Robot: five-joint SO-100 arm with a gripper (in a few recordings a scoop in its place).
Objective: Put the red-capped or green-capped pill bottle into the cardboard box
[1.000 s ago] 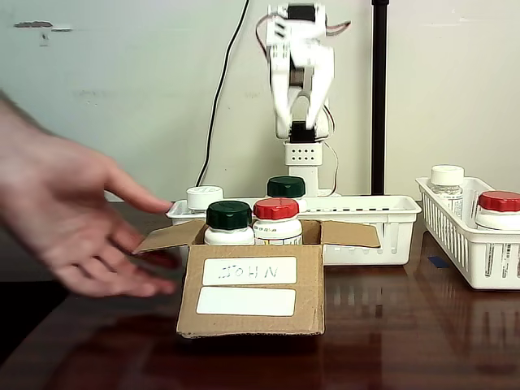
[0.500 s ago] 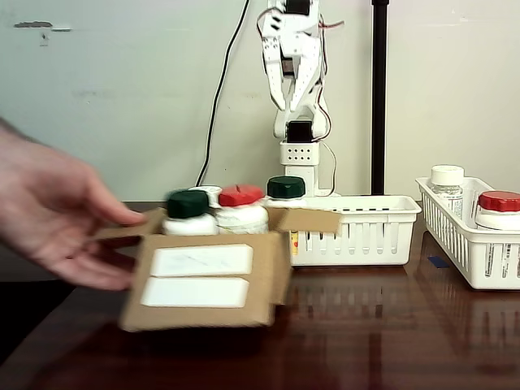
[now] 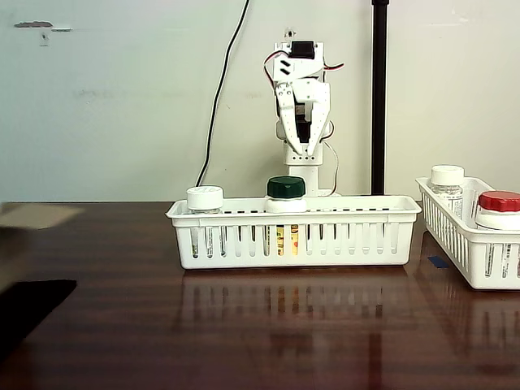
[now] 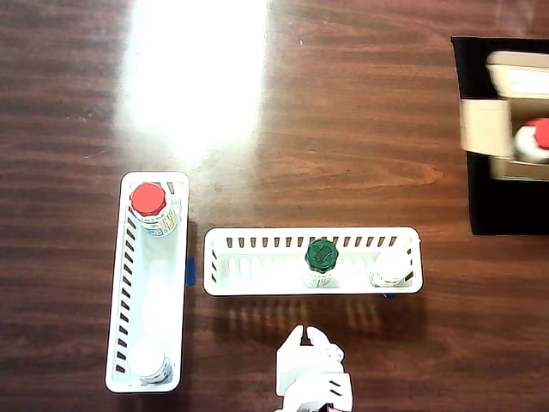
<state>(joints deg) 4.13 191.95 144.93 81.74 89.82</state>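
The cardboard box sits at the right edge of the overhead view on a black mat, partly cut off. A red-capped pill bottle stands inside it. In the fixed view a blurred brown flap of the cardboard box shows at the far left. Another red-capped pill bottle stands in the side basket. A green-capped bottle stands in the middle basket. My gripper hangs folded at the arm's base behind that basket, pointing down, jaws together and holding nothing.
The middle white slotted basket also holds a white-capped bottle. The side basket holds a white-capped bottle. A black mat lies at the table's edge.
A person's hand slid the cardboard box with its bottles leftward out of the table's middle in the fixed view, then left the picture. My arm folded lower at its base.
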